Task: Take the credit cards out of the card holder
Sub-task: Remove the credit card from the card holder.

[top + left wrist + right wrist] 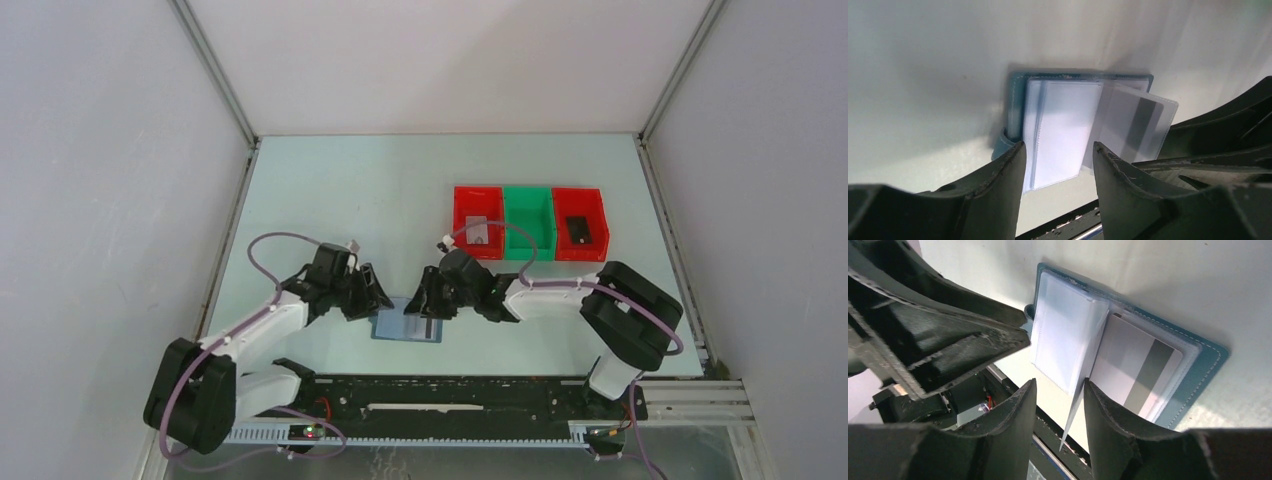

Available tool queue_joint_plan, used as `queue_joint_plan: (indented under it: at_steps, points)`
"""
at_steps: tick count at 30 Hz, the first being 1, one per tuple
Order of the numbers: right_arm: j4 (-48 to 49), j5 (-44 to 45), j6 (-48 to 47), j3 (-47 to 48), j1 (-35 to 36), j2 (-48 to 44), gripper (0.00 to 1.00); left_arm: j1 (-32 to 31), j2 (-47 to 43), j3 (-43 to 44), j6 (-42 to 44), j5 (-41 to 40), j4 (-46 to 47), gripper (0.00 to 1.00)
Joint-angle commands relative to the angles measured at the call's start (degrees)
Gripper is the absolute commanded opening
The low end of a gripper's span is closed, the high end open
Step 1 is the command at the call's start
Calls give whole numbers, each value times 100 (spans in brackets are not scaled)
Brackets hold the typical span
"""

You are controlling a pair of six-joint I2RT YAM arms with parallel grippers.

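The card holder (408,327) lies open on the table near the front edge, teal outside (1209,361) with clear plastic sleeves inside (1015,100). A white credit card with a dark stripe (1144,367) sits in a sleeve on one half and also shows in the left wrist view (1138,125). My left gripper (376,296) is open and low at the wallet's left edge (1058,150). My right gripper (424,302) is open over the wallet (1059,386). A raised clear sleeve leaf (1079,390) stands between its jaws, against one finger.
Three bins stand at the back right. The left red bin (463,212) holds a grey card (478,232), the green bin (528,205) shows nothing inside, and the right red bin (597,212) holds a black card (578,229). The black base rail (450,392) runs just in front of the wallet.
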Motion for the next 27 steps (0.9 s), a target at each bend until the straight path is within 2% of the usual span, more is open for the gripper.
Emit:
queue_joint_plan:
  at_steps: [1,10,16,27]
  points:
    - [147,-121,-154,327,99,148,49,247,-481,566,288,-395,-648,58]
    - [193,-401,-178,745,152,583,50,632,-810,1008,553,-568,-1330,58]
    - [162,-408,-196,801,151,656,51,659,-841,916,493,-396,-1216,58]
    - [66,-242,-292,765,138,254,53,657,-816,763,386,-258,-997,58]
